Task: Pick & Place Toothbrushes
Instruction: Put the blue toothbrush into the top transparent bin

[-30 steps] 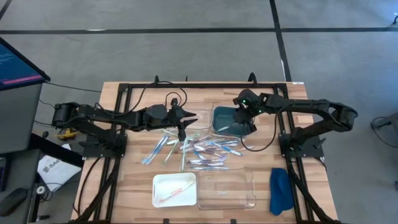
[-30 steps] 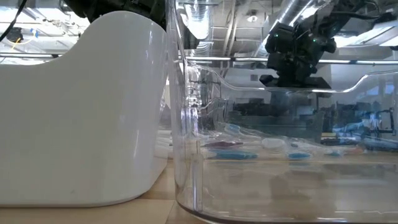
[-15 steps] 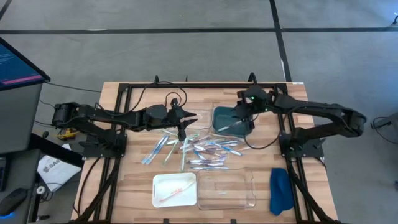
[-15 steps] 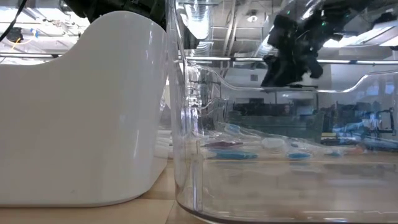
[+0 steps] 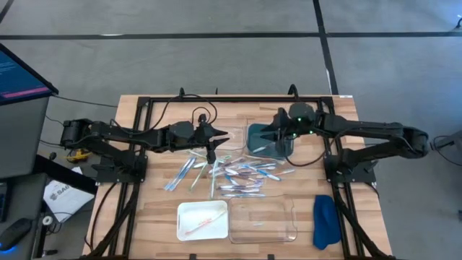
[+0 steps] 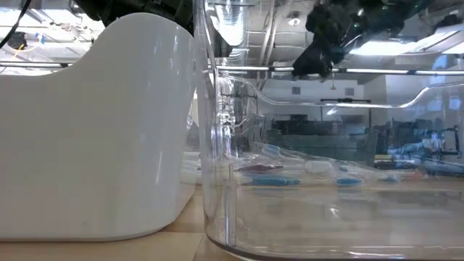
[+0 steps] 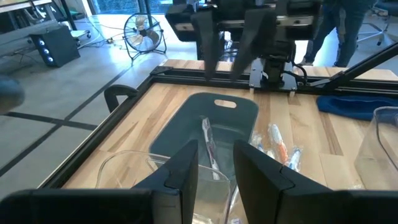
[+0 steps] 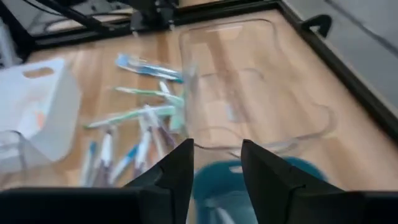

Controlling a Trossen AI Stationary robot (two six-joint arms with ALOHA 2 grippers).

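Since the earlier frame, the right gripper (image 5: 278, 135), jaws open and empty, has shifted toward 9 o'clock over the teal tray (image 5: 254, 137), probably post-release; next, pick from the toothbrushes (image 5: 242, 177); left gripper (image 5: 211, 154) open, waiting.

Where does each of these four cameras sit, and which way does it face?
High: overhead, looking straight down on the wooden table; left arm and right arm show.
Low: at table-top height, facing the white plastic tray and clear plastic tray; right arm overhead.
Left wrist: on the left arm, facing the teal plastic tray; left gripper shows.
Right wrist: above that tray, facing the scattered toothbrushes; right gripper shows.
Shared: both wrist views show the teal tray.
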